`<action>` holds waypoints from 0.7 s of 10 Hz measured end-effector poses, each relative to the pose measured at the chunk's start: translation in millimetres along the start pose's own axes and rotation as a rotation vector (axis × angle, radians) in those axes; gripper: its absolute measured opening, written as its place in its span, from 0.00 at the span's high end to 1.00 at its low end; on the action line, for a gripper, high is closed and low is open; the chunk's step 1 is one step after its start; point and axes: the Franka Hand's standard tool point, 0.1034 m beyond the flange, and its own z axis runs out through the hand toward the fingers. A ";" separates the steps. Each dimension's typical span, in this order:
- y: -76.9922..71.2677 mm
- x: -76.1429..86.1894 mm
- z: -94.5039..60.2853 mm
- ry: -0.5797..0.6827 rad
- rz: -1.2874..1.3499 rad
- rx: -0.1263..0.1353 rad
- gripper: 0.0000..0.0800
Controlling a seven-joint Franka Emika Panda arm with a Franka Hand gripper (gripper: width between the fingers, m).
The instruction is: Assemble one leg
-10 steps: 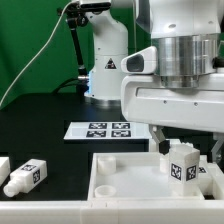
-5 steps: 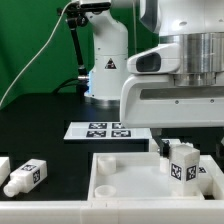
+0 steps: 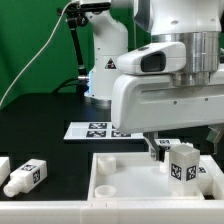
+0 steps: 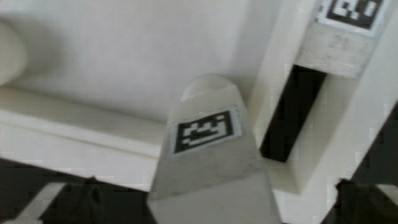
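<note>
A leg [image 3: 182, 164], a chunky white peg with a black-and-white tag, stands upright on the right part of the large white tray-like piece [image 3: 120, 178]. My gripper [image 3: 183, 150] hangs over it, open. One dark finger [image 3: 153, 149] shows beside the leg; the other is further right. In the wrist view the tagged leg [image 4: 208, 130] lies between my gripper's [image 4: 214, 205] two dark fingertips [image 4: 64, 205], with a gap on each side. A second leg [image 3: 25, 177] lies on its side on the black table at the exterior view's left.
The marker board [image 3: 98, 129] lies flat behind the tray. The end of another white part [image 3: 3, 164] shows at the exterior view's left edge. The arm's base [image 3: 105, 70] stands at the back before a green backdrop.
My hand has stayed in about the same place in the exterior view. The upright leg and the lying leg have not moved.
</note>
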 end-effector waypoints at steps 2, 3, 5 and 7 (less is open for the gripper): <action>1.5 -1.0 1.2 -0.003 -0.043 -0.002 0.19; 1.5 -1.1 1.2 -0.003 -0.040 -0.002 0.33; 1.5 -1.2 1.4 -0.003 -0.026 -0.001 0.50; 1.4 -1.1 1.4 -0.002 -0.012 -0.001 0.65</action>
